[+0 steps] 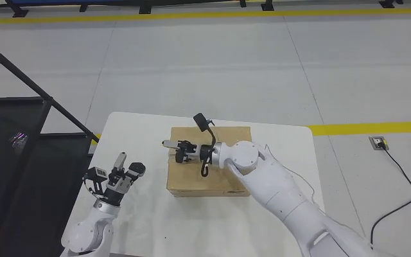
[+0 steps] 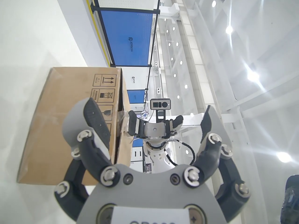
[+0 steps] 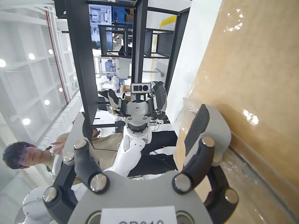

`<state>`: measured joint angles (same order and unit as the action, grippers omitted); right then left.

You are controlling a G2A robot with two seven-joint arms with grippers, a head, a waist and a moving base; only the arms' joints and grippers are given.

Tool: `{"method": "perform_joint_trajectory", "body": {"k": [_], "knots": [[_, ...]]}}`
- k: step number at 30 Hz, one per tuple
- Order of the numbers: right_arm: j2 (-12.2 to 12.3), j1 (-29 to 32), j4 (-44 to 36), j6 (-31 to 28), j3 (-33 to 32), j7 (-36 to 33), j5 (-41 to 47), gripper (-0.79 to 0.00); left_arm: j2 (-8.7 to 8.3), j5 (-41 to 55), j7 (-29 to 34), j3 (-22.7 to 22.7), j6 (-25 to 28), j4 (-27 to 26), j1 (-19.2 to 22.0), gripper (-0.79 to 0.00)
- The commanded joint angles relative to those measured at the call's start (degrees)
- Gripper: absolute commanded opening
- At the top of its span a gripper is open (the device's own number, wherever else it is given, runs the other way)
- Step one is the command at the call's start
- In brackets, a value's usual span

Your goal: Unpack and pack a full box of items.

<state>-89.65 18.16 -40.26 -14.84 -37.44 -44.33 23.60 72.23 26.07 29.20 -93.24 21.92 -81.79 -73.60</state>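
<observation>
Currently the box sits closed in the middle of the table, flaps down. Glossy tape runs over its top in the right wrist view.

The right arm comes in from the robot's right and lies over the box top. The right gripper is above the box's left top edge. Its fingers are spread wide and hold nothing. One finger is right by the taped top near the edge; contact cannot be told. The other finger hangs out past the box side.

The left gripper is over the table to the left of the box, apart from it, with fingertips pointing up and away from the robot. Its fingers are also spread and hold nothing. The left wrist view shows the printed side of the box just beyond one pad. Farther off it shows the right gripper at the box's top edge.
</observation>
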Motion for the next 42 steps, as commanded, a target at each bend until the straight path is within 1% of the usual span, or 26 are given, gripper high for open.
{"method": "perform_joint_trajectory", "body": {"k": [1,5,9,13,17,21,25,26,33,37,42], "knots": [[-1.17,-0.55,2.52,-0.81,0.22,-1.07,2.27,0.000,-0.09,0.29,-0.08,-0.43,-0.17,0.30,-0.09,0.000],[-2.89,-1.93,6.66,-2.15,0.66,-3.61,4.06,0.000,-0.17,0.58,-0.13,-0.59,-0.39,0.56,-0.03,0.000],[-3.81,-3.07,9.97,-3.62,0.54,-5.54,4.20,0.000,-0.18,0.24,-0.42,-0.18,-0.38,0.71,0.18,0.000],[-3.83,-3.79,12.58,-5.06,-0.32,-7.76,3.85,0.000,-0.15,-0.29,-0.72,0.48,-0.39,0.85,0.46,0.000],[-3.02,-3.83,14.05,-7.06,-1.96,-10.59,3.79,0.000,-0.15,-0.61,-0.82,0.97,-0.31,0.97,0.66,0.000],[-1.53,-3.40,14.09,-8.91,-4.13,-13.78,3.71,0.000,-0.15,-0.82,-0.64,1.47,-0.29,1.13,0.93,0.000],[0.41,-2.59,12.96,-10.00,-6.40,-15.82,2.49,0.000,-0.15,-1.05,-0.50,2.06,-0.40,1.31,1.25,0.000],[0.97,-2.57,12.85,-9.93,-6.87,-15.23,1.38,0.000,-0.15,-1.14,-0.46,2.18,-0.38,1.32,1.34,0.000],[4.62,0.40,8.18,-7.78,-11.20,-15.22,-1.50,0.000,-0.21,-1.51,-0.24,2.67,-0.48,1.18,1.62,0.000],[7.09,3.21,3.69,-7.37,-14.98,-16.69,-1.91,0.000,-0.26,-1.59,-0.27,2.76,-0.61,1.22,1.70,0.000],[10.26,7.19,-3.00,-3.95,-19.86,-14.84,-5.62,0.000,-0.35,-1.64,-0.14,2.79,-0.76,1.14,1.90,0.000]]}}
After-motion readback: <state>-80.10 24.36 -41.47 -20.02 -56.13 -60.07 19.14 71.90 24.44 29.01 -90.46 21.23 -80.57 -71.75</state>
